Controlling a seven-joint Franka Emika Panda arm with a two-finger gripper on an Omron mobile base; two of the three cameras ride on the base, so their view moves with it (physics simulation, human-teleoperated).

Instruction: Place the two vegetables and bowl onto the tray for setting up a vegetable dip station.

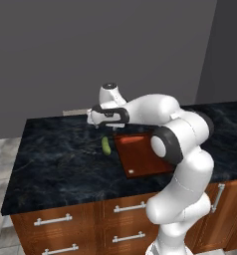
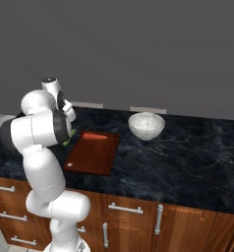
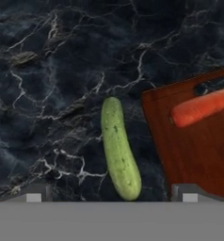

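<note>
Below, a small oblong green cucumber (image 3: 119, 149) lies on dark marble beside the reddish-brown wooden tray (image 3: 198, 150); my fingers (image 3: 33, 194) stand wide apart, empty.

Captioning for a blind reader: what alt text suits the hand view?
A green cucumber lies on the dark marble counter beside a reddish-brown tray that carries an orange carrot. The open pincer hangs above the cucumber.

Cucumber (image 3: 119, 148) lies on counter (image 3: 48, 70) just beside my tray (image 3: 198, 155); carrot (image 3: 201, 107) on tray; bowl (image 2: 146, 125) well apart
</note>
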